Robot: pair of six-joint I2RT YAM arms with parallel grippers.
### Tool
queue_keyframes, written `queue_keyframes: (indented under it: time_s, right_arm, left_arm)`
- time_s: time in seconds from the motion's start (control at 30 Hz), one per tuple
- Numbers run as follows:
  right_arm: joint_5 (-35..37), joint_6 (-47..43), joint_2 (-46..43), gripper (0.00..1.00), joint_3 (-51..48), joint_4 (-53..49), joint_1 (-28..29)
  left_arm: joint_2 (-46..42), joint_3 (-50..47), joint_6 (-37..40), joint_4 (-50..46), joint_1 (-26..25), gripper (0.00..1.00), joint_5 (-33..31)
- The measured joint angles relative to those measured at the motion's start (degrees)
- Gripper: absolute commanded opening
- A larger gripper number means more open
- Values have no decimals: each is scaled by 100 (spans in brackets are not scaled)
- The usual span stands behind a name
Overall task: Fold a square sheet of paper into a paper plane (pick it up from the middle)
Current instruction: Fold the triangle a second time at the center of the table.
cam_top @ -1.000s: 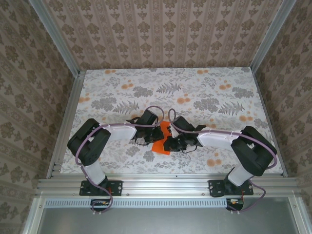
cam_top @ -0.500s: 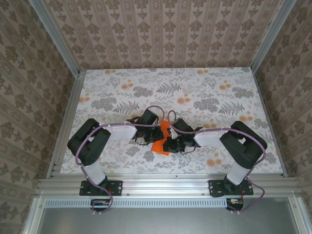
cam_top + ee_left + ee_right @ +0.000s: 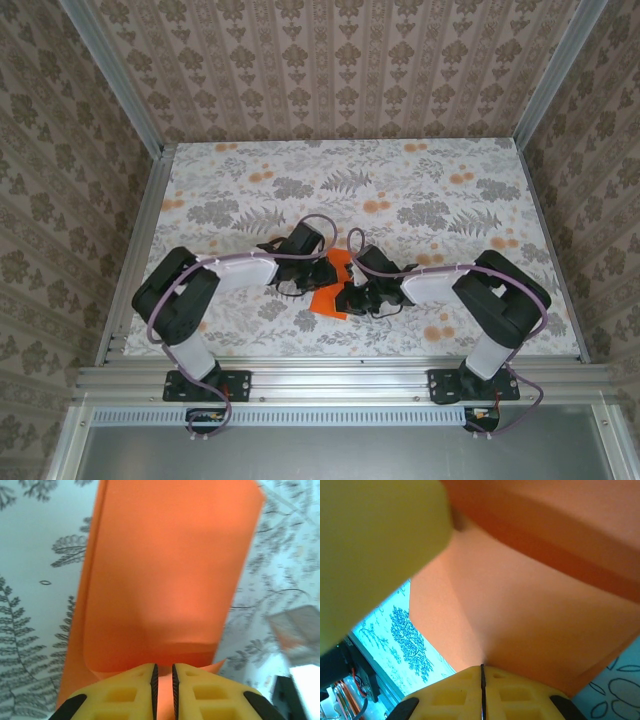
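Item: the square sheet of paper (image 3: 322,300), orange, partly folded, lying mid-bench (image 3: 420,190) between our two arms. Right pincer (image 3: 482,666) is clamped on its crease, we judge to anchor the fold. Left pincer (image 3: 163,667) is nearly closed at its edge; whether it grips we cannot tell.

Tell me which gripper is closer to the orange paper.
Right, barely: the right gripper pinches the orange paper; the left gripper sits at its other side, jaws slightly parted.
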Motion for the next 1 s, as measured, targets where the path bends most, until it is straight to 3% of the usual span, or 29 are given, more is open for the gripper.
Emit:
queue_keyframes:
  time_s: [0.37,1.0]
  right_arm:
    - [-2,50,0,8,-26,68,0]
    - [7,48,11,8,-26,96,0]
  left_arm:
    - [-184,-166,-332,376,-328,14,127]
    - [35,-881,-378,1399,-205,17,28]
